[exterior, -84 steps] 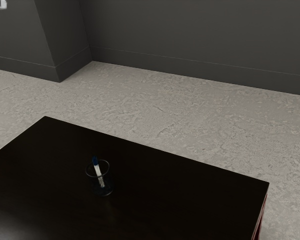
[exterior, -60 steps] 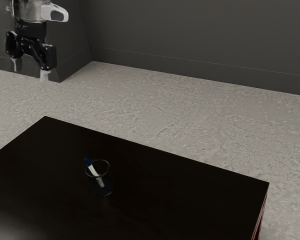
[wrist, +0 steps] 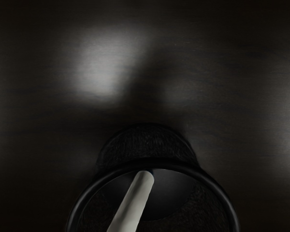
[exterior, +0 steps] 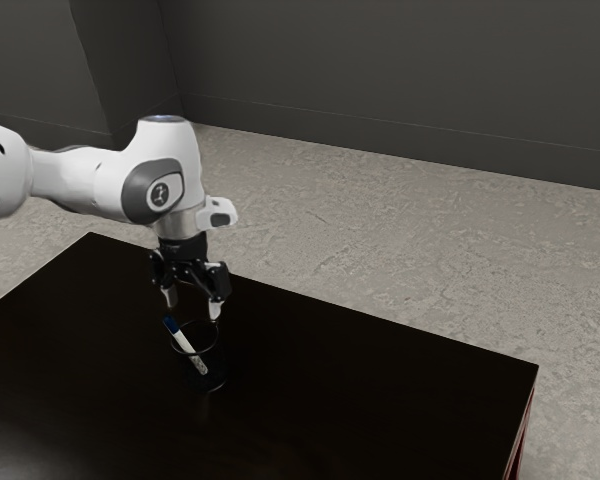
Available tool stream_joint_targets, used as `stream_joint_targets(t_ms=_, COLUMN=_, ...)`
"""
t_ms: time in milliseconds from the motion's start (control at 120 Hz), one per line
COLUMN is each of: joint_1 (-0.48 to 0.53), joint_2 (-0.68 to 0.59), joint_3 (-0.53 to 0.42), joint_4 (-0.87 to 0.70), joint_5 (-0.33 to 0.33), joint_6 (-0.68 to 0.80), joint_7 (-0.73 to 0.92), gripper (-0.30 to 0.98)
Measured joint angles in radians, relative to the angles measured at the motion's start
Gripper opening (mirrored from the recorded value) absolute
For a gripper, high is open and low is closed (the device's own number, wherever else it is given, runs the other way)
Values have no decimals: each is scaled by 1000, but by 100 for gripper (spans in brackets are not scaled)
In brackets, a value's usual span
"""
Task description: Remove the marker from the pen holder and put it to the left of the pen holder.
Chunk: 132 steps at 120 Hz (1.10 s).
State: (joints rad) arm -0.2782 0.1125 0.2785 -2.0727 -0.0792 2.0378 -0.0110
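My gripper point(exterior: 193, 308) is open just above the pen holder, its two fingertips apart, close to the rim, with nothing between them. The pen holder point(exterior: 216, 380) is a dark see-through cup standing upright on the table. Inside it leans the marker point(exterior: 187, 346), white with a blue end that sticks out over the rim toward the exterior view's left. In the wrist view the round rim of the pen holder point(wrist: 78, 205) lies under the hand, and the white marker point(wrist: 132, 203) slants within it.
The dark table point(exterior: 380, 400) extends around the holder on all sides, with its far edge behind the gripper. Beyond it lie a pale floor point(exterior: 400, 240) and a grey wall point(exterior: 380, 70).
The arm has come in from the exterior view's upper left and down over the pen holder. The marker's blue end has tipped toward the exterior view's left.
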Motion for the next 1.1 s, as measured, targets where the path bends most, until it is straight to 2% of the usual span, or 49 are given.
stream_joint_targets(t_ms=150, joint_1=38, joint_2=-21, joint_3=114, joint_4=-2, joint_5=-79, joint_6=63, joint_7=56, gripper=67)
stream_joint_targets(t_ms=267, joint_1=46, joint_2=27, joint_3=134, joint_4=2, joint_5=-168, joint_6=81, joint_7=133, gripper=67)
stream_joint_targets(t_ms=350, joint_1=33, joint_2=39, joint_3=135, joint_4=1, joint_5=-207, joint_6=88, joint_7=183, gripper=67)
stream_joint_targets(t_ms=600, joint_1=4, joint_2=-47, joint_3=137, joint_4=-131, joint_5=-241, joint_6=91, joint_7=298, gripper=67)
stream_joint_targets(t_ms=742, joint_1=2, joint_2=-17, joint_3=136, joint_4=-131, joint_5=-251, joint_6=112, joint_7=346, gripper=67)
stream_joint_targets(t_ms=917, joint_1=9, joint_2=-22, joint_3=141, joint_4=-133, joint_5=-331, joint_6=113, joint_7=407, gripper=67)
stream_joint_targets(t_ms=1100, joint_1=18, joint_2=-25, joint_3=156, joint_4=-146, joint_5=-355, joint_6=91, joint_7=474, gripper=67)
